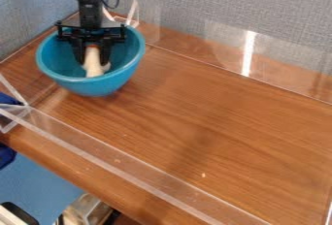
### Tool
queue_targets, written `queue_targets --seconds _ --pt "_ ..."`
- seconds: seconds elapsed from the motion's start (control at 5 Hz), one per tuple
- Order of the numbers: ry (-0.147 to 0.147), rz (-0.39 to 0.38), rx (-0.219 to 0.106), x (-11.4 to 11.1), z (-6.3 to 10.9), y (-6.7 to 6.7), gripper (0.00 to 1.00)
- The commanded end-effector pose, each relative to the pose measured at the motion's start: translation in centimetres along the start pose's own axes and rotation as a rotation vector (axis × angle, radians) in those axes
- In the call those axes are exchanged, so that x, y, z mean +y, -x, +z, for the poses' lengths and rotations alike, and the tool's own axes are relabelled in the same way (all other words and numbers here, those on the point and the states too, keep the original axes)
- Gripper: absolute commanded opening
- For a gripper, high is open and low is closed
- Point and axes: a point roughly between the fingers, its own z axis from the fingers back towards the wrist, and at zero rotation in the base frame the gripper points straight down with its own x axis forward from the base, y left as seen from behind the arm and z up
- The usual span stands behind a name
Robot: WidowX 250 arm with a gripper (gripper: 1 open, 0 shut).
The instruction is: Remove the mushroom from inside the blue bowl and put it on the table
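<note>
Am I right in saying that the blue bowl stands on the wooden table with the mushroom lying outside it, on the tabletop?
Not quite: the mushroom is inside the blue bowl, not outside it, as the camera view shows. The bowl does stand on the wooden table.

Bowl turquoise-blue; tabletop reddish-brown, wood-grained; mushroom stalk cream.
</note>
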Motion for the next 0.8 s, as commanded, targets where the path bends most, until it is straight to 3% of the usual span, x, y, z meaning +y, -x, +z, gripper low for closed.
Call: queue_targets --seconds 0.0,0.2,0.6 --pt "0.007 -0.021 -0.033 -0.6 0.0 0.7 0.00" --pt "0.006 -0.034 -0.035 -0.9 -0.6 1.7 0.00" --pt "0.005 -0.016 -0.035 -1.6 -1.7 2.4 0.00"
